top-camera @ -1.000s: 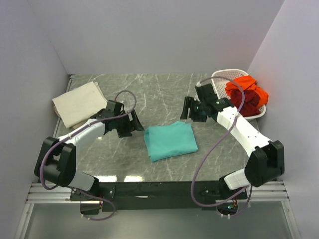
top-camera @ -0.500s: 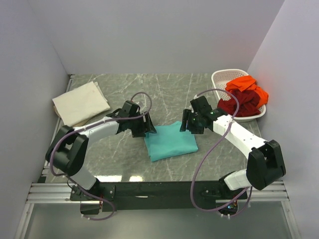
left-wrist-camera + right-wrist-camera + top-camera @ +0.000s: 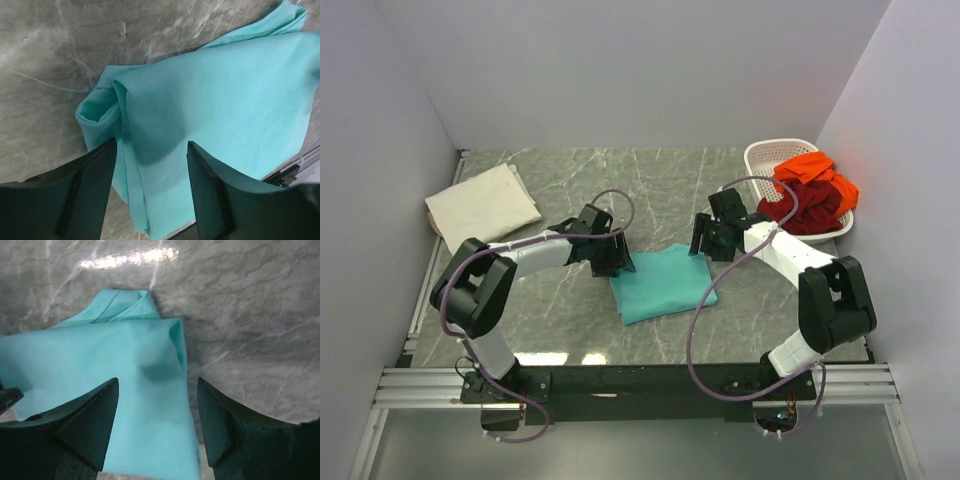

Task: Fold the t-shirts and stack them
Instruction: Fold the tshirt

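A folded teal t-shirt (image 3: 663, 283) lies on the marble table (image 3: 650, 190) at the middle. My left gripper (image 3: 616, 260) is open over its far left corner; the left wrist view shows the teal cloth (image 3: 210, 95) between the spread fingers. My right gripper (image 3: 703, 243) is open over its far right corner; the right wrist view shows the teal cloth (image 3: 100, 375) under the spread fingers. A folded cream t-shirt (image 3: 480, 206) lies at the far left. Orange (image 3: 815, 172) and dark red (image 3: 800, 213) t-shirts sit bunched in the basket.
A white lattice basket (image 3: 765, 158) stands at the far right by the wall. Grey walls close in the left, back and right. Purple cables loop off both arms.
Both grippers have moved down onto the teal shirt's two far corners. The shirts have not moved.
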